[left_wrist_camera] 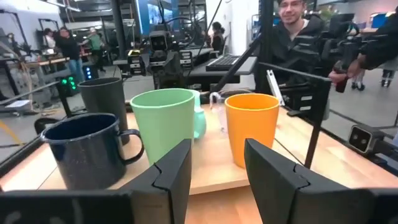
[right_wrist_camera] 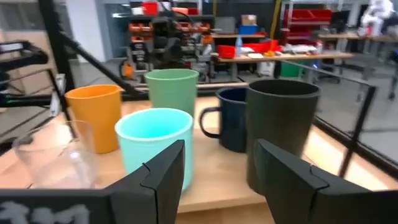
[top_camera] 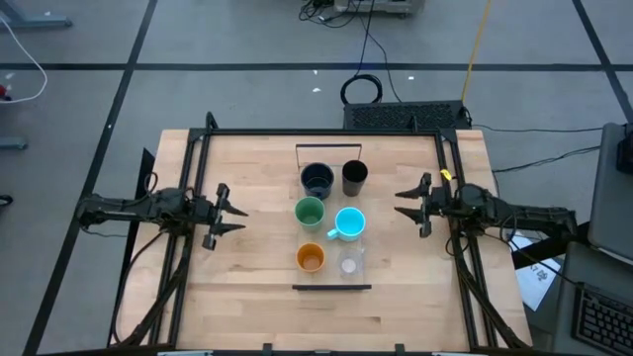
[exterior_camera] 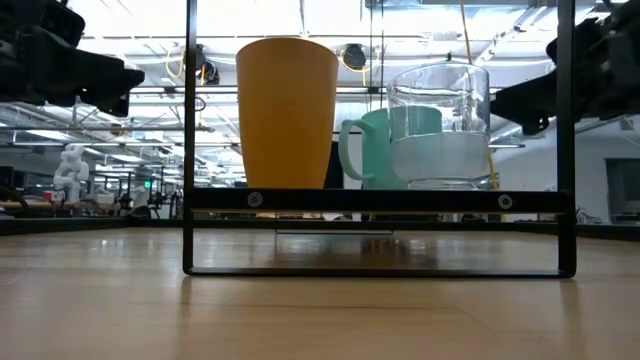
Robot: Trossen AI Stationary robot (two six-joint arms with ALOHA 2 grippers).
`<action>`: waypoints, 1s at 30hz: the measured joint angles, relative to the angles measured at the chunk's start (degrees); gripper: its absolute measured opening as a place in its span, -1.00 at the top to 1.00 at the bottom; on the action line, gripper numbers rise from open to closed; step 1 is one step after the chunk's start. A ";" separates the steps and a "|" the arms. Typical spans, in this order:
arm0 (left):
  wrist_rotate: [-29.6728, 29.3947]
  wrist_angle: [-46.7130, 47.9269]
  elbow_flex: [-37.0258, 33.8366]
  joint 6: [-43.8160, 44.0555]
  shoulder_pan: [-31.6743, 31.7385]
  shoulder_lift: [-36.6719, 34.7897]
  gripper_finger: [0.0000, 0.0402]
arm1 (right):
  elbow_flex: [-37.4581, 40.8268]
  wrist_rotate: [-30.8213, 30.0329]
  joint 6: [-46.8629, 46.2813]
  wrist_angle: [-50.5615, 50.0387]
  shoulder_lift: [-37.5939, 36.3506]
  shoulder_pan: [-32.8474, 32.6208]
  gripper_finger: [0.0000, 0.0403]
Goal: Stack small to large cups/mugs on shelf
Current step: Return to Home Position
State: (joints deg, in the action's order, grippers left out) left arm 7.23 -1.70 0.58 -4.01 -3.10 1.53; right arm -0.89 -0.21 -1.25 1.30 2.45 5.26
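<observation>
Six cups stand upright in two rows on the shelf (top_camera: pixel 332 280) at mid-table: dark mug (top_camera: pixel 316 179), tall black cup (top_camera: pixel 354 177), green cup (top_camera: pixel 310 212), bright blue mug (top_camera: pixel 350 223), orange cup (top_camera: pixel 311 258) and small clear cup (top_camera: pixel 349 264). My left gripper (top_camera: pixel 232 215) hovers open to the shelf's left, level with the green cup (left_wrist_camera: pixel 163 121). My right gripper (top_camera: pixel 404 206) hovers open to the shelf's right, facing the blue mug (right_wrist_camera: pixel 155 143) and the black cup (right_wrist_camera: pixel 280 124). In the low view the orange cup (exterior_camera: pixel 287 110) and clear cup (exterior_camera: pixel 438 125) stand nearest.
Black frame rails (top_camera: pixel 198 198) and posts (exterior_camera: pixel 189 140) run along the table's edges. Bare tabletop lies between each gripper and the shelf, and at the near edge (top_camera: pixel 326 321). A person (left_wrist_camera: pixel 298 31) stands beyond the table's right side. Cables lie on the floor (top_camera: pixel 361 91).
</observation>
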 joint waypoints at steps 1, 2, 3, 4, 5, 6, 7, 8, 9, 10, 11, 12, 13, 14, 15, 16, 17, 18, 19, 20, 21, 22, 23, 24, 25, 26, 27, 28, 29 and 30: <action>-0.10 0.00 0.00 0.12 0.12 0.04 0.26 | 0.00 0.00 -0.16 -0.05 0.33 0.82 0.08; -0.01 -0.02 0.00 0.13 0.14 0.02 0.26 | 0.01 0.06 -0.95 -0.06 0.85 1.60 0.08; 0.16 -0.02 0.00 0.08 0.14 0.08 0.26 | 0.02 0.22 -1.82 -0.06 1.57 2.25 0.08; 0.27 -0.02 0.00 0.13 0.14 0.26 0.26 | 0.02 0.49 -2.47 -0.17 2.35 2.69 0.08; 0.28 -0.02 0.00 0.37 0.14 0.30 0.25 | 0.02 1.15 -2.59 -0.13 3.23 2.82 0.08; 0.44 -0.04 0.00 0.82 0.14 0.30 0.26 | 0.02 1.97 -2.55 -0.07 4.07 2.99 0.08; 0.83 -0.06 0.00 1.32 0.08 0.30 0.26 | 0.02 2.92 -2.56 0.01 4.81 2.98 0.08; 1.10 -0.09 0.00 1.54 0.00 0.34 0.26 | 0.02 4.14 -2.57 0.16 5.47 2.94 0.08; 1.38 -0.13 0.00 1.53 -0.12 0.34 0.26 | 0.02 5.33 -2.58 0.35 5.99 2.93 0.08; 1.49 -0.13 0.00 1.35 -0.30 0.34 0.26 | 0.02 6.62 -2.57 0.55 6.40 2.93 0.08; 1.57 -0.15 0.00 1.15 -0.41 0.34 0.26 | 0.02 7.61 -2.58 0.63 6.75 2.93 0.08; 1.61 -0.15 0.00 1.13 -0.47 0.34 0.26 | 0.02 7.93 -2.58 0.67 6.90 2.91 0.08; 1.65 -0.15 0.00 1.18 -0.45 0.34 0.26 | 0.02 7.93 -2.57 0.69 6.92 2.93 0.08; 1.65 -0.15 0.00 1.37 -0.45 0.34 0.26 | 0.02 7.98 -2.46 0.73 6.89 2.93 0.08; 1.67 -0.19 0.00 1.64 -0.45 0.34 0.25 | 0.02 7.98 -2.02 0.83 6.87 2.93 0.08; 1.67 -0.18 0.00 1.78 -0.45 0.34 0.26 | 0.02 8.00 -1.36 1.00 6.87 2.93 0.08; 1.65 -0.19 0.00 1.74 -0.45 0.34 0.26 | 0.02 8.06 -1.04 1.37 6.87 2.91 0.08; 1.59 -0.19 0.00 1.72 -0.45 0.34 0.26 | 0.02 8.16 -0.98 1.73 6.86 2.93 0.08; 1.35 -0.17 0.00 1.73 -0.45 0.34 0.25 | 0.02 8.22 -1.03 1.99 6.85 2.92 0.08; 0.83 -0.15 0.00 1.88 -0.45 0.34 0.26 | 0.02 8.22 -1.31 2.25 6.85 2.91 0.08; 0.49 -0.14 0.00 2.48 -0.45 0.34 0.26 | 0.02 8.22 -1.88 2.59 6.85 2.91 0.08; 0.24 -0.11 0.00 3.15 -0.45 0.34 0.26 | 0.02 8.22 -2.54 2.67 6.83 2.91 0.08; 0.17 -0.13 0.00 3.29 -0.45 0.34 0.26 | 0.02 8.20 -2.91 2.72 6.83 2.91 0.08; 0.11 -0.12 0.00 3.29 -0.45 0.34 0.26 | 0.03 8.20 -3.03 2.69 6.85 2.91 0.08; 0.01 -0.13 0.00 3.23 -0.45 0.34 0.26 | 0.04 8.20 -3.01 2.75 6.85 2.91 0.08; -0.06 -0.13 0.00 3.07 -0.45 0.34 0.25 | 0.04 8.20 -2.87 2.81 6.85 2.91 0.08; -0.13 -0.11 0.00 2.99 -0.45 0.34 0.26 | 0.04 8.19 -2.60 2.82 6.85 2.91 0.08; -0.16 -0.13 0.00 3.00 -0.45 0.34 0.26 | 0.04 8.18 -2.55 2.83 6.85 2.91 0.08; -0.18 -0.13 0.00 3.06 -0.45 0.34 0.26 | 0.04 8.17 -2.58 2.91 6.85 2.91 0.08; -0.18 -0.13 0.00 3.15 -0.45 0.34 0.26 | 0.04 8.17 -2.59 2.99 6.85 2.91 0.08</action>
State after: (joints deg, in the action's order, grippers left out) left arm 7.05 -1.83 0.58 -0.86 -3.55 1.87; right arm -0.84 7.96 -3.84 4.29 9.30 8.16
